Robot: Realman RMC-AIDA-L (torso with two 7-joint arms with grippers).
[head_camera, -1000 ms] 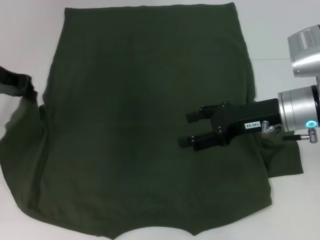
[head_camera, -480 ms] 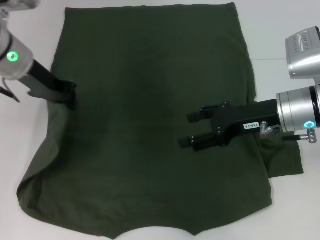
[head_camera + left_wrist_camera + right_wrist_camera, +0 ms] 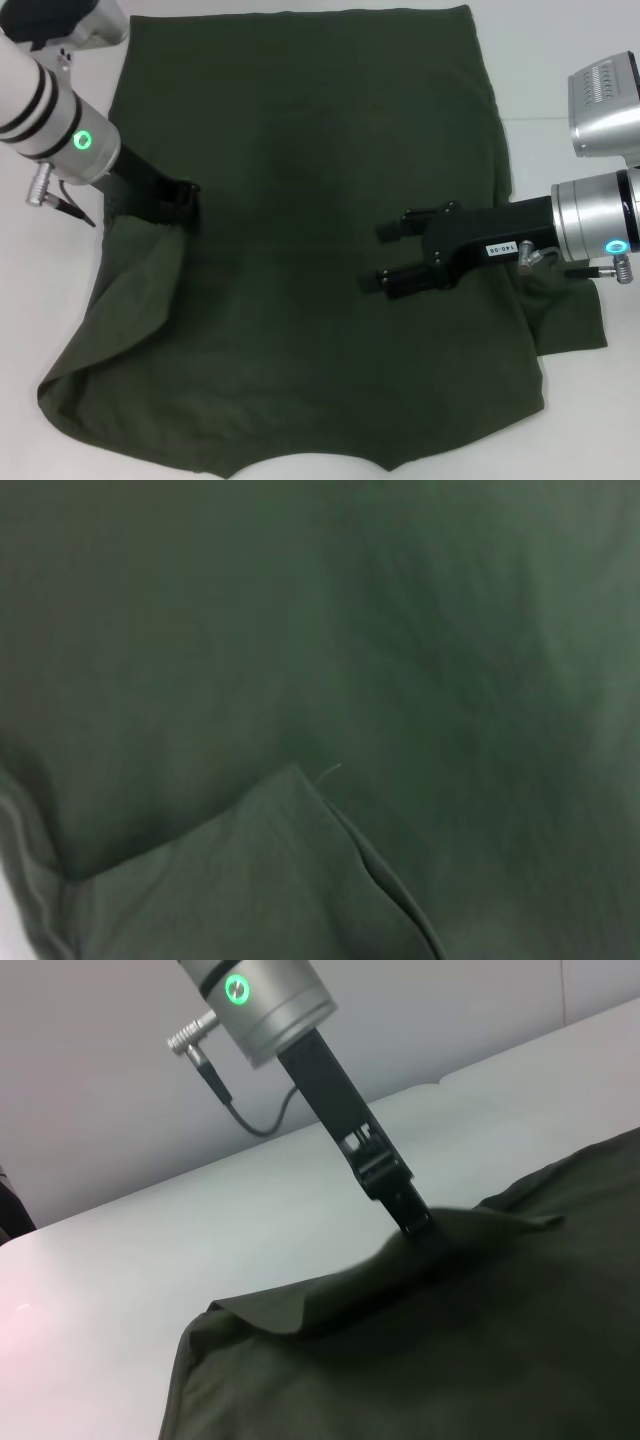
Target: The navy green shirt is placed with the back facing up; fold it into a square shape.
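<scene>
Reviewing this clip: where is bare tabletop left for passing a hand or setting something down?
Bare table lies beyond the navy green shirt on the robot's right, above the right gripper. A patch lies outside the shirt's left edge, below the left gripper. The middle is crowded: shirt and both arms.

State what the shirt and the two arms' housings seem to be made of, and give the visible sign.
Shirt: soft matte knit, probably cotton; it drapes and creases where the left tool lifts it. Arm housings: likely metal, with a silver sheen; the right tool looks like black matte plastic or coated metal.

shirts: 1, navy green shirt (image 3: 310, 200) | tools: 2, left tool (image 3: 188, 203), right tool (image 3: 385, 257) | table (image 3: 560, 60): 1
</scene>
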